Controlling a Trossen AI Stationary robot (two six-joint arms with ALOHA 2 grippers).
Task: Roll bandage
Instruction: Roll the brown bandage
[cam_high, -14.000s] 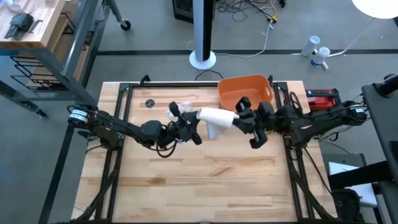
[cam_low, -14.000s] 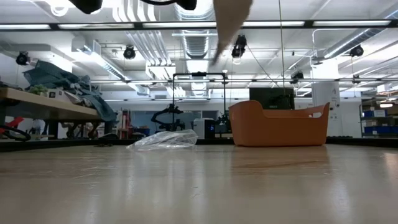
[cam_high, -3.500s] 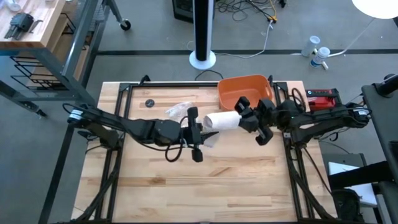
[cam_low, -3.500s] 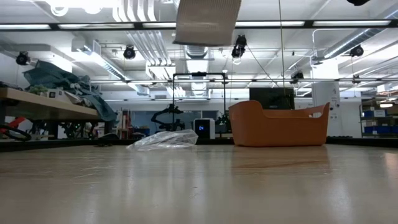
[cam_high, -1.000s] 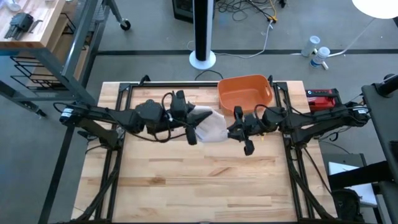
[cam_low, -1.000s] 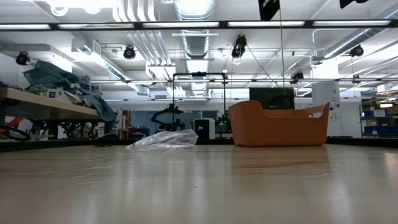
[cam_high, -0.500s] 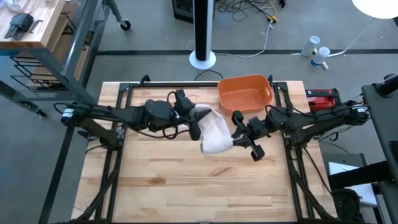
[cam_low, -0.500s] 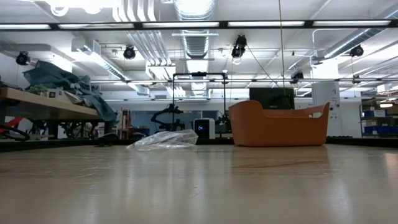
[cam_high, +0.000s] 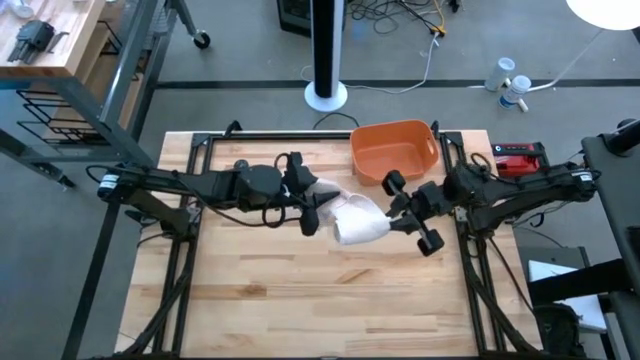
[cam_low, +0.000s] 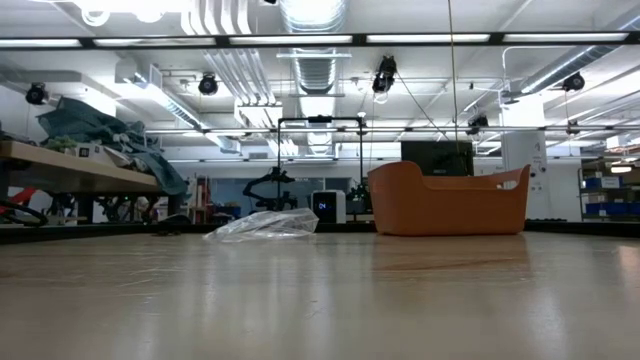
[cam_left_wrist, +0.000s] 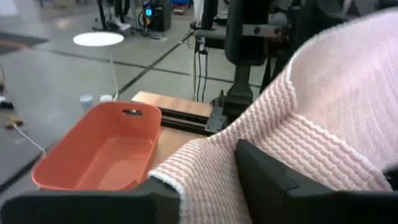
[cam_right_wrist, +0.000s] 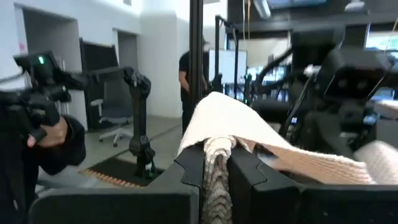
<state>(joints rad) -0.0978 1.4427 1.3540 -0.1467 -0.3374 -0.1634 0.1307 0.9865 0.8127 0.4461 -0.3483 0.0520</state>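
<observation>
Basically both arms meet over the middle of the light wooden slatted tabletop, holding the off-white ribbed gauze bandage up in the air between them; nothing of it shows in the low view, so it hangs clear of the surface. Right gripper is pinched narrow on a bunched end of the cloth, strip squeezed between its dark fingers. Left gripper sits at the other side of the bundle with cloth draped over its fingers; cannot tell from these views whether it is clamping or letting go. Bundle looks like a loose lump, not yet a tight cylinder, so rolling seems midway.

To do this step well, judging from here:
- keep the right pinch firm so the roll end does not slip
- left side should take a fresh bite close to the roll, not on slack cloth
- keep light tension between the arms so layers stack evenly
- keep edges aligned or the roll will cone out

Orange plastic tub sits at the far edge of the tabletop, just behind the grippers; crumpled clear plastic wrapper lies beside it. Stay clear of both.
</observation>
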